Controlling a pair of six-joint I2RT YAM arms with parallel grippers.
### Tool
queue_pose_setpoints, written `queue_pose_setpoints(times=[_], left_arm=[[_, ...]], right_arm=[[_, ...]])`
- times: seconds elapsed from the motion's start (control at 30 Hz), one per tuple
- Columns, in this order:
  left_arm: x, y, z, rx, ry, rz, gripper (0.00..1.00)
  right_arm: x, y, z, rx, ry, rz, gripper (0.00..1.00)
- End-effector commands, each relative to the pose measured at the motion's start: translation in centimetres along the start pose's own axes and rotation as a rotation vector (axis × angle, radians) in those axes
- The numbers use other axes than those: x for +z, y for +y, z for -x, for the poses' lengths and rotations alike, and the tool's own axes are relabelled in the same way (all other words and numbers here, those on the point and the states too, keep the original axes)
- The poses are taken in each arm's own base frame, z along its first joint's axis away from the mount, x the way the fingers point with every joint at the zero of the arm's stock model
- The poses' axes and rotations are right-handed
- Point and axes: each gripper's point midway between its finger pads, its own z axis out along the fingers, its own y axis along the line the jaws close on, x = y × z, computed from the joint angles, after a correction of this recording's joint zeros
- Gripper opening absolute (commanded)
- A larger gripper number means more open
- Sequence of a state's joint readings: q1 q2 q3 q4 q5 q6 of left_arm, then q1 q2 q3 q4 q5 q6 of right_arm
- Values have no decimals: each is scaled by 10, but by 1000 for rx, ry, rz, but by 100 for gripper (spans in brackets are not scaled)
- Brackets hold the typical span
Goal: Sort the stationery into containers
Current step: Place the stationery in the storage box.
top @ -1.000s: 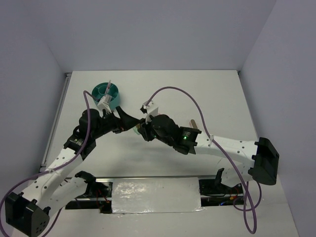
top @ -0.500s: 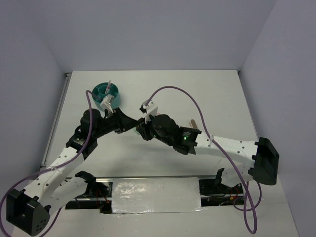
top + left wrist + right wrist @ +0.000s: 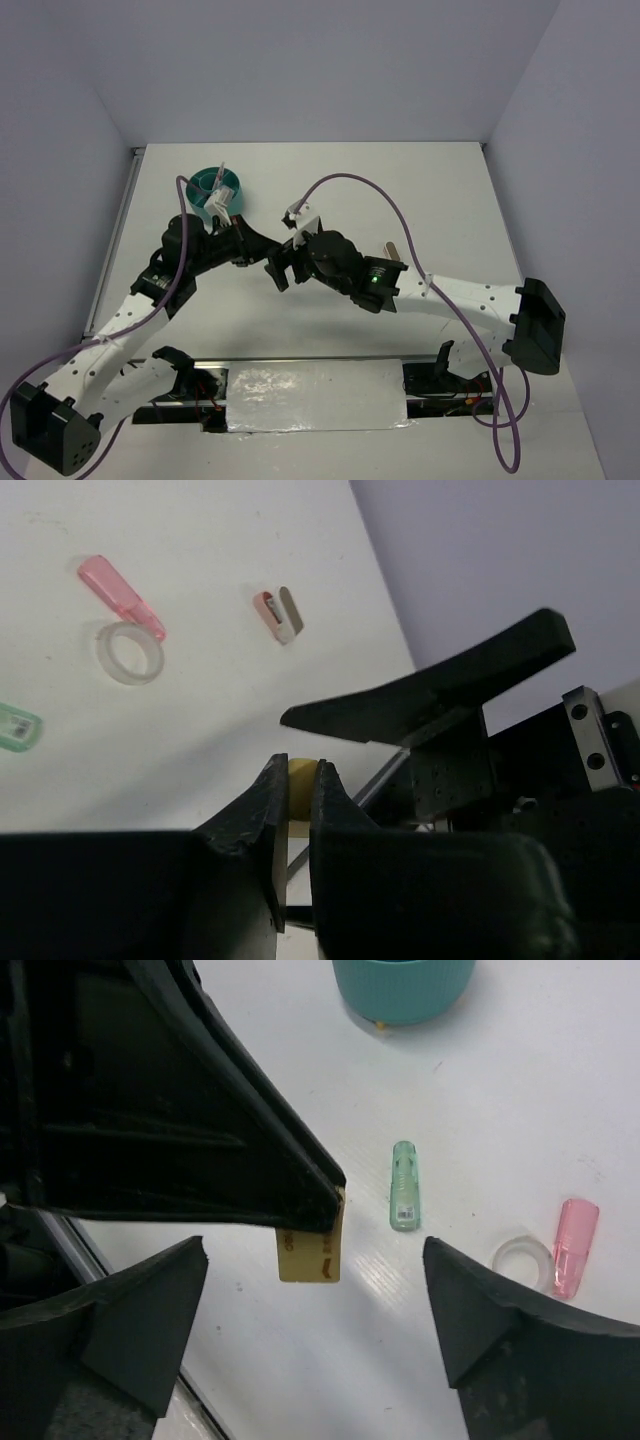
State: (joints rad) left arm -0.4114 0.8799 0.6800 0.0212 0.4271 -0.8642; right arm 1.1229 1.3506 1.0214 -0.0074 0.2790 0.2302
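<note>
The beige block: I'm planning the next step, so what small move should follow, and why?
Probably swing the left gripper, shut on the beige block, toward the teal organizer. The right gripper stands wide open on either side of the block without touching it, so only the left one holds it, and the organizer lies just beyond.

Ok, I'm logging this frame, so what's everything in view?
Round teal plastic desk organizer: one, teal, far left of the table.
Thin pale pen: one, standing in the organizer.
Tiny orange piece: one, orange, at the organizer's base.
Mint-green eraser-like block: one, green, lying loose.
Whitish tape ring: one, lying flat.
Translucent pink block: one, pink, beside the tape ring.
Small pink-and-grey piece: one, lying alone.
Flat tan block: one, tan, pinched in the left gripper.
Left gripper: black, shut on the tan block.
Right gripper: black, open, facing it.
</note>
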Motion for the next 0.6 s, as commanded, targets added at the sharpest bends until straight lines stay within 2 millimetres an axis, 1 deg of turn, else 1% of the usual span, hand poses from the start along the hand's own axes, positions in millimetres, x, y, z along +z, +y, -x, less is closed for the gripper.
queue_pose_setpoints(times=[0.0,0.03,0.07,0.1,0.13,0.17,0.2,0.23,0.27,0.3,0.33,0.37,0.4,0.43,0.47,0.5,0.53,0.57], left_arm=[[-6,-16,30,144,-61,31,0],[-8,-21,47,177,-98,64,0],[-10,-14,57,227,-118,123,0],[-11,8,68,233,-143,261,0],[-16,3,91,258,-198,308,0],[-19,12,104,263,-221,376,0],[-22,22,117,275,-246,448,0],[-25,35,137,271,-277,549,0],[-34,52,156,254,-315,627,0],[-35,64,177,227,-343,688,0],[-38,77,189,203,-355,727,0],[-54,99,210,137,-407,793,0],[-53,115,228,93,-425,836,0],[-59,127,242,60,-458,883,0],[-68,143,252,3,-484,933,0],[-62,153,271,-16,-499,964,0],[-63,162,281,-28,-523,1019,0],[-62,171,281,-64,-517,1058,0]], right_arm=[[-14,0,34,14,-105,17,100],[-17,-3,30,10,-97,12,100],[-27,-7,36,18,-122,10,100],[-30,-12,27,19,-109,-1,100],[-36,-16,28,26,-119,-10,100],[-47,-23,35,37,-145,-27,100],[-52,-27,35,45,-152,-34,100],[-55,-33,29,48,-149,-50,100],[-66,-35,36,59,-180,-48,100],[-70,-37,30,57,-173,-49,100],[-74,-40,26,54,-161,-55,100],[-82,-42,30,60,-177,-52,100],[-84,-43,27,61,-170,-55,100],[-87,-46,22,56,-152,-62,100],[-91,-48,23,59,-157,-67,100],[-93,-49,19,61,-145,-74,100],[-95,-52,16,60,-133,-81,100],[-96,-53,13,59,-127,-81,100]])
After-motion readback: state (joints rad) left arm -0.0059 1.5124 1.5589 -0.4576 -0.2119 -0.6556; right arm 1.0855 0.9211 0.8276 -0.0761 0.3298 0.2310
